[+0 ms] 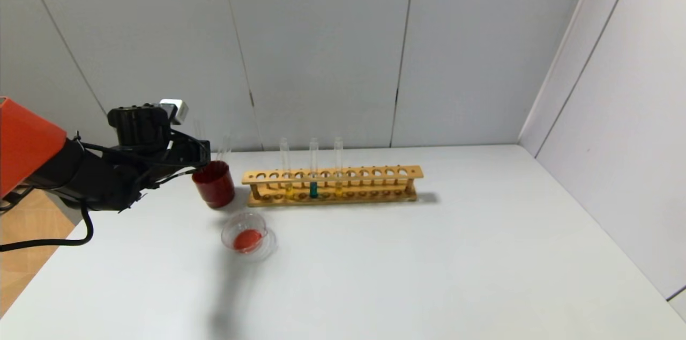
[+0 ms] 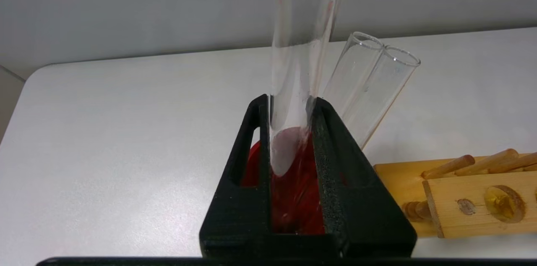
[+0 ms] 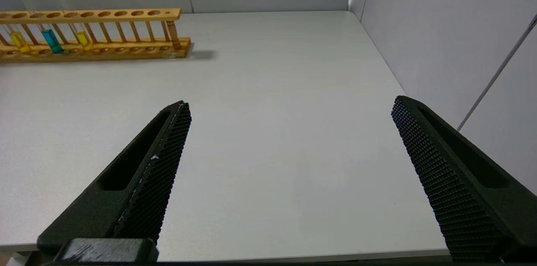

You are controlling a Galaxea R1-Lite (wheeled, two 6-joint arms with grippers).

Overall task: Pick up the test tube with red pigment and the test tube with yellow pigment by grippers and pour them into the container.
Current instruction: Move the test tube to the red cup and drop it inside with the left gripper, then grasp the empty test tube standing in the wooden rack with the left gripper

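My left gripper (image 1: 205, 155) (image 2: 292, 102) is shut on a clear test tube (image 2: 300, 48) with faint red streaks and no liquid left in it. It holds the tube upright, with the rounded bottom just over the dark red cup (image 1: 214, 184) (image 2: 295, 199). The clear glass dish (image 1: 247, 235) in front of the cup holds red liquid. The pale yellow tube (image 1: 286, 168) (image 3: 19, 41) stands in the wooden rack (image 1: 332, 184). My right gripper (image 3: 291, 104) is open and empty over the table's near right edge, out of the head view.
Two empty tubes (image 2: 369, 85) lean in the dark red cup. The rack also holds a teal tube (image 1: 313, 168) and an amber-yellow tube (image 1: 338, 165). Grey walls stand behind and to the right. Table edge at left.
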